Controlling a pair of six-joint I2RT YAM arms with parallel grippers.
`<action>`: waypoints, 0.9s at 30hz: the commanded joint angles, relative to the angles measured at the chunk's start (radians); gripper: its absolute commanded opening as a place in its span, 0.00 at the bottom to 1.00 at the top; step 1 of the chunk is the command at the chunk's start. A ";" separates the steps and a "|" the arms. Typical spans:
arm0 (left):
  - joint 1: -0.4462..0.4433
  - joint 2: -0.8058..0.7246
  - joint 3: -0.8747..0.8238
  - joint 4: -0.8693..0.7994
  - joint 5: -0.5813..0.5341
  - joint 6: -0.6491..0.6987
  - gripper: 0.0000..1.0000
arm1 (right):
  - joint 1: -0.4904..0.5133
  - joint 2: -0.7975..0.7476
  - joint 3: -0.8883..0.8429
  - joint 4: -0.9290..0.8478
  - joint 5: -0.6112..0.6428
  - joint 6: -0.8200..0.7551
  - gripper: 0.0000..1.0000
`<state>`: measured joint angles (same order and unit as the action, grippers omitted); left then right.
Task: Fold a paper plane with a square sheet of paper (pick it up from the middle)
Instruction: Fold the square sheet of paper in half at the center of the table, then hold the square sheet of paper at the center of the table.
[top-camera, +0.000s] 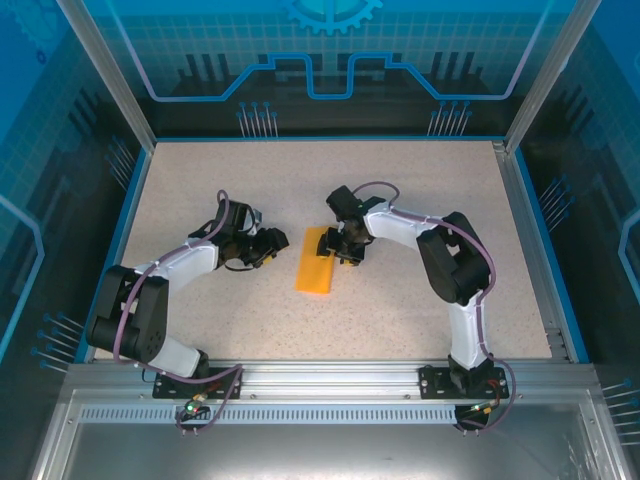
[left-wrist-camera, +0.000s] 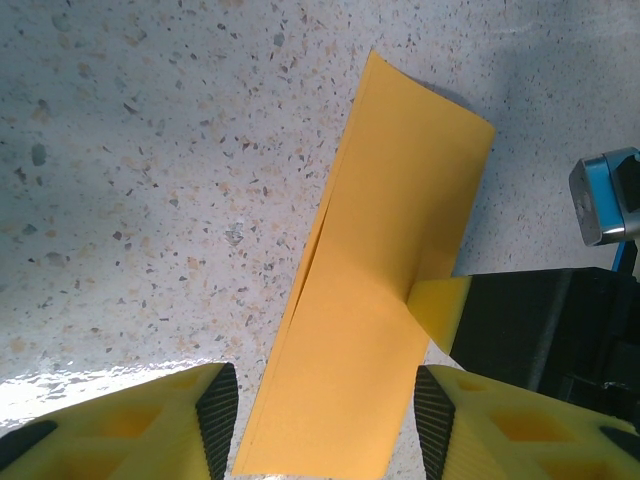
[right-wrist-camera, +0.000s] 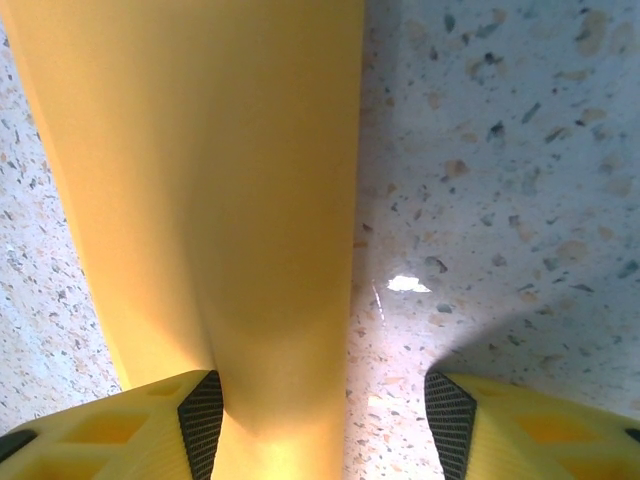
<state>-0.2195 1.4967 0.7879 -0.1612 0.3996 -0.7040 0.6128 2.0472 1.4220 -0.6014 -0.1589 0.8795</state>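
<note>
The square sheet of paper (top-camera: 315, 262) lies folded into a long orange-yellow strip in the middle of the table. My left gripper (top-camera: 268, 250) sits just left of it, and my right gripper (top-camera: 345, 252) is at its upper right edge. In the left wrist view the paper (left-wrist-camera: 390, 220) runs up between the open jaws of my left gripper (left-wrist-camera: 325, 400), with a gap on each side. A yellow fingertip (left-wrist-camera: 440, 305) of the right gripper touches its right edge. In the right wrist view the paper (right-wrist-camera: 200, 180) passes by the left finger of my open right gripper (right-wrist-camera: 325, 410), not pinched.
The speckled tabletop (top-camera: 420, 190) is bounded by a blue rim (top-camera: 130, 200) and the metal frame posts. The aluminium rail (top-camera: 330, 375) holding the arm bases runs along the near edge.
</note>
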 joint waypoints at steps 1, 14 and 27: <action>0.002 0.000 -0.005 -0.019 0.014 0.019 0.53 | 0.020 0.057 0.015 -0.013 0.034 0.014 0.61; 0.004 0.013 -0.004 -0.014 0.025 0.026 0.53 | 0.022 0.108 0.037 -0.059 0.057 0.022 0.62; 0.004 0.023 -0.003 0.004 0.048 0.024 0.52 | 0.027 0.136 0.061 -0.092 0.076 0.005 0.61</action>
<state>-0.2195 1.5085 0.7879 -0.1596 0.4156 -0.7002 0.6220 2.0945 1.4971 -0.6846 -0.1299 0.9005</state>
